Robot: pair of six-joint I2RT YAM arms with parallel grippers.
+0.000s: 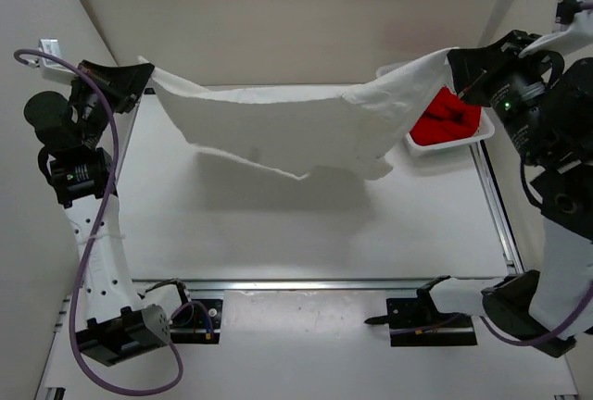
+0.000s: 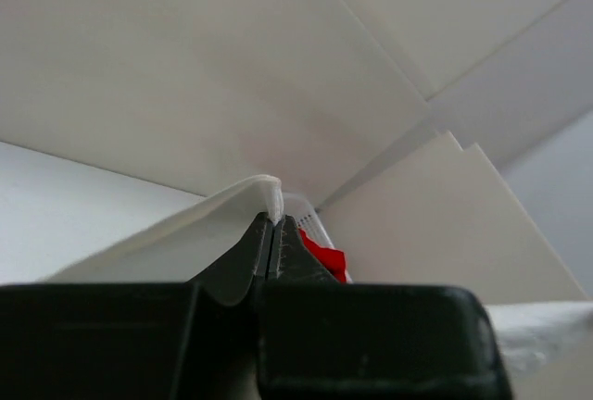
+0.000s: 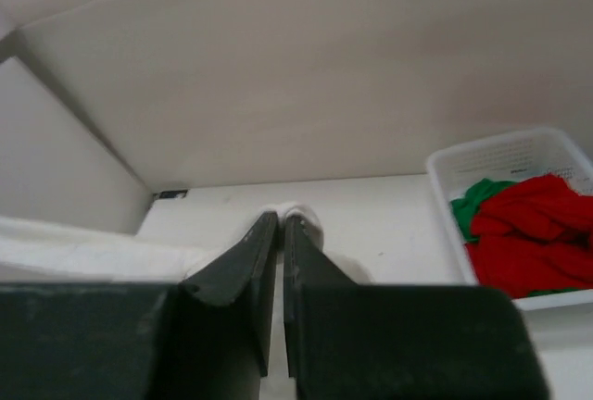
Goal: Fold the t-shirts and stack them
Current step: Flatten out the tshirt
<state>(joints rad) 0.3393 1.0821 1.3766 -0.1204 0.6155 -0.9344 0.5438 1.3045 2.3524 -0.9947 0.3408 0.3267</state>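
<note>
From above, the white shirt (image 1: 278, 122) hangs stretched in the air between the left pincer (image 1: 139, 74), far left, and the right pincer (image 1: 456, 71), far right. Each pinches its top edge, and bare counter (image 1: 306, 224) shows beneath. Its right end partly hides the basket (image 1: 445, 147) holding the red shirt (image 1: 449, 118). The left wrist view shows the pincer tips pressed on a cloth fold. In the right wrist view, a green shirt (image 3: 477, 198) lies beside the red one, against pale walls.
</note>
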